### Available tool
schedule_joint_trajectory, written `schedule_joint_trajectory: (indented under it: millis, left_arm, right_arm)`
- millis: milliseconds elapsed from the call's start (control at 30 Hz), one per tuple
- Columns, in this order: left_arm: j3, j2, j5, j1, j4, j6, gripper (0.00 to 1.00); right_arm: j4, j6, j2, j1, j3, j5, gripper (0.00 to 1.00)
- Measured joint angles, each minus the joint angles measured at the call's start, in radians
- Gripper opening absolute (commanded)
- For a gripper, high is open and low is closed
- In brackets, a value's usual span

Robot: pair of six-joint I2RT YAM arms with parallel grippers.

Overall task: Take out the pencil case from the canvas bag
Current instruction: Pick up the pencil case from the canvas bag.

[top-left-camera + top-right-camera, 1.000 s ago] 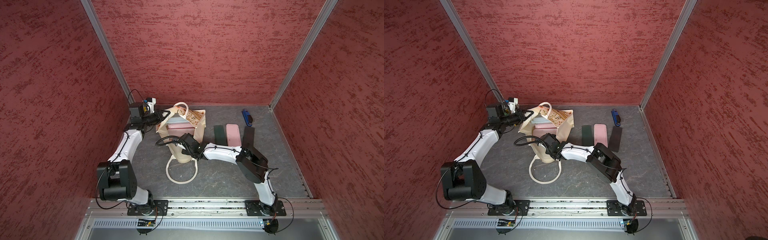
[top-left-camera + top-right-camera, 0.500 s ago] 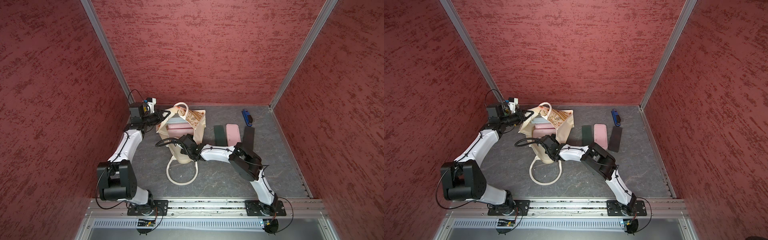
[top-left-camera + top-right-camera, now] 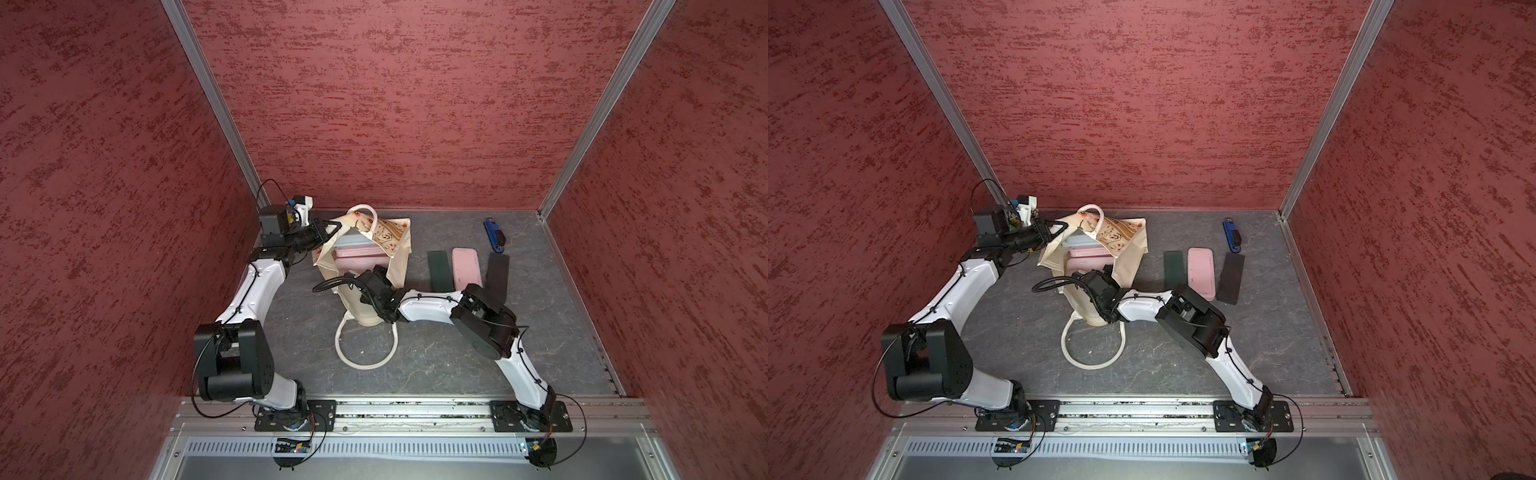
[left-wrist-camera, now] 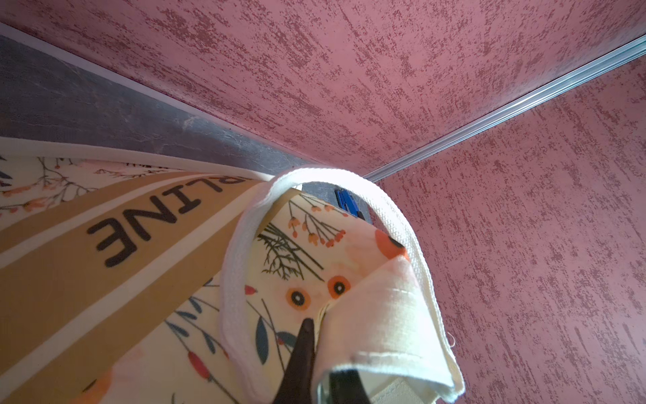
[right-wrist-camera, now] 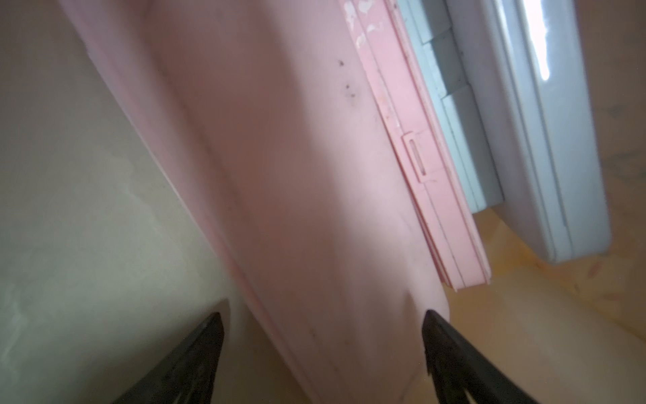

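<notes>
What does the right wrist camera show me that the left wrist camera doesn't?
Right wrist only: inside the canvas bag, the open right gripper straddling the pink pencil case, a grey case beside it. Left wrist only: the left gripper shut on the bag's rim, its white handle, lettered band. Both: the bag's cloth.

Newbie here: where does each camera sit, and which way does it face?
Top views: high at the front, looking down on the table; both arms show.
Left wrist: behind the left gripper, which pinches the canvas bag, facing a back corner.
Right wrist: inside the bag, facing the pink pencil case between the open fingers of the right gripper.
Shared: that case shows in both top views.
</notes>
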Motion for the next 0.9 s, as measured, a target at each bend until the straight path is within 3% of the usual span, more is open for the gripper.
schedule_joint_trajectory:
  millis: [900]
  left_arm:
    - [0.000,0.000,0.000,-0.001,0.001,-0.004,0.03]
  right_arm:
    - [0.158,0.006,-0.067,-0.008,-0.056,0.008,0.74]
